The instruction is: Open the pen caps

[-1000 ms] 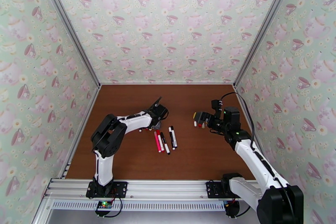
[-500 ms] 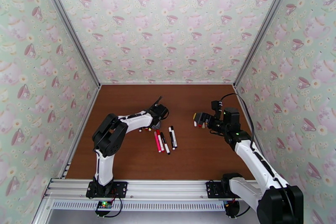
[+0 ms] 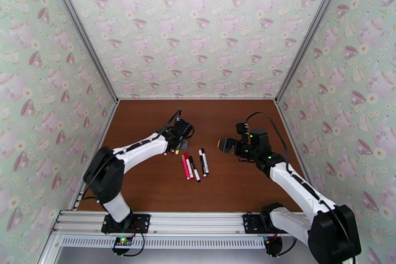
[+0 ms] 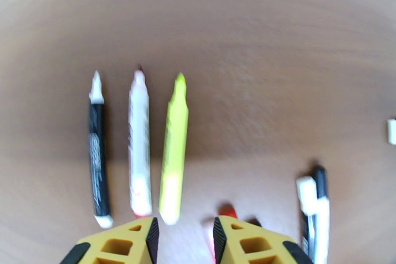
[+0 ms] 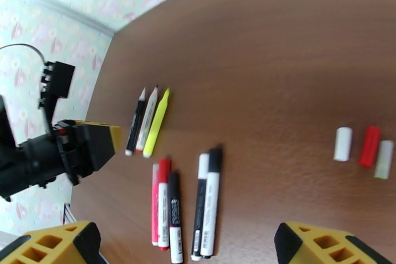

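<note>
Three uncapped pens lie side by side: black [image 4: 98, 151], white with a red end [image 4: 139, 146] and yellow [image 4: 174, 151]. My left gripper [image 4: 183, 236] hovers just short of their near ends, open a little, with nothing between its fingers. Several capped pens [image 3: 194, 163] lie in a row at the table's middle, also seen as pens [image 5: 174, 205] in the right wrist view. Three loose pen caps lie together: white [image 5: 342, 143], red [image 5: 370, 146] and pale yellow [image 5: 384, 159]. My right gripper [image 3: 225, 145] hangs wide open above the table between those caps and the capped pens, holding nothing.
The brown table [image 3: 232, 181] is walled by teacup-patterned panels on three sides. The left arm's forearm [image 3: 141, 146] stretches low across the table's left half. A white cap [image 4: 391, 131] lies far to the right in the left wrist view.
My left gripper has opened and lifted back from the uncapped pens, its elbow dropping toward the near left. My right gripper has shifted left, away from the loose caps, still wide open.
</note>
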### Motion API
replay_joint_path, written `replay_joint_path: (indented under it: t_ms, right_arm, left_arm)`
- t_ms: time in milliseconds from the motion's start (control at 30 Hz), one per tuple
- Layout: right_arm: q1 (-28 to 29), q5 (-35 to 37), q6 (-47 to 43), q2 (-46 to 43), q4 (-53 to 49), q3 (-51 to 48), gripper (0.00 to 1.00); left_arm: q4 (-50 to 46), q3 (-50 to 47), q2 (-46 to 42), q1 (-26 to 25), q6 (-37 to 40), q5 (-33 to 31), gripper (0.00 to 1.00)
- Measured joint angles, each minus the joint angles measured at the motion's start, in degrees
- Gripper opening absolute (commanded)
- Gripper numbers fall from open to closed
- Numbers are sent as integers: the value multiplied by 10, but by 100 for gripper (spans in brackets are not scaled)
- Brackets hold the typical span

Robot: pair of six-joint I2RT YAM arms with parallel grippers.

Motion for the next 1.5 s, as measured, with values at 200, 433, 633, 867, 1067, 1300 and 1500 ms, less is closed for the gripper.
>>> replay_joint_path:
  t_ms: [200, 433, 633, 867, 1067, 1300, 1500]
  right_arm:
    - [43, 8, 1, 18, 4, 0, 100]
    - [65, 18, 2, 35, 12, 0, 100]
    - [68, 19, 4, 35, 22, -7, 100]
    - [68, 29, 4, 35, 25, -8, 100]
    - [68, 29, 4, 35, 31, -8, 100]
    - [68, 29, 4, 35, 33, -8, 100]
    - [68, 29, 7, 35, 33, -8, 100]
  left_arm:
    - [-2, -55, -22, -19, -64, 57, 37]
    - [7, -82, -22, -33, -116, 113, 37]
    - [24, -85, -17, -34, -136, 123, 33]
    - [43, -93, 10, -35, -145, 128, 30]
    - [45, -95, 16, -36, -148, 129, 27]
    - [51, -95, 30, -36, -148, 129, 26]
    - [49, -95, 41, -36, -146, 129, 26]
